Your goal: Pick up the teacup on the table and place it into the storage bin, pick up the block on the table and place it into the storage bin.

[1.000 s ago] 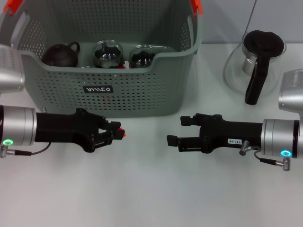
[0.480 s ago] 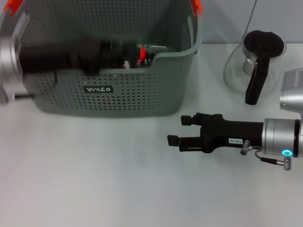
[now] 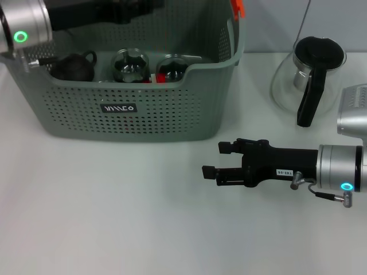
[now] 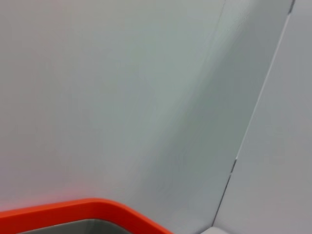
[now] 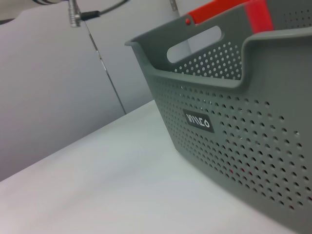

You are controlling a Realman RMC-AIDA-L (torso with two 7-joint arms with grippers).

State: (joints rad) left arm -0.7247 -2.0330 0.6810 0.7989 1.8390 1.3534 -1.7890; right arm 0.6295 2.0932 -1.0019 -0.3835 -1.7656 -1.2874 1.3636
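The storage bin [image 3: 143, 117], grey-green and perforated with a black label, stands at the back left of the table. Two glass teacups [image 3: 129, 66] [image 3: 171, 69] stand inside it side by side. A bit of red [image 3: 162, 75] shows low between them; I cannot tell whether it is the block. My left gripper [image 3: 146, 8] hangs high over the bin's back part, dark against the far wall. The left wrist view holds only the bin's orange-red clip [image 4: 87, 207] and the wall. My right gripper [image 3: 212, 158] hovers open and empty over the table, right of the bin's front corner.
A dark clay teapot [image 3: 74, 66] sits in the bin's left end. At the back right stands a glass pitcher [image 3: 312, 74] with a black lid and handle. The right wrist view shows the bin's labelled wall [image 5: 199, 121] close by and bare white table in front.
The left arm, which held a small red piece in front of the bin, rose over the bin and now sits higher at the back; no red shows at its tip. The right arm stayed still.
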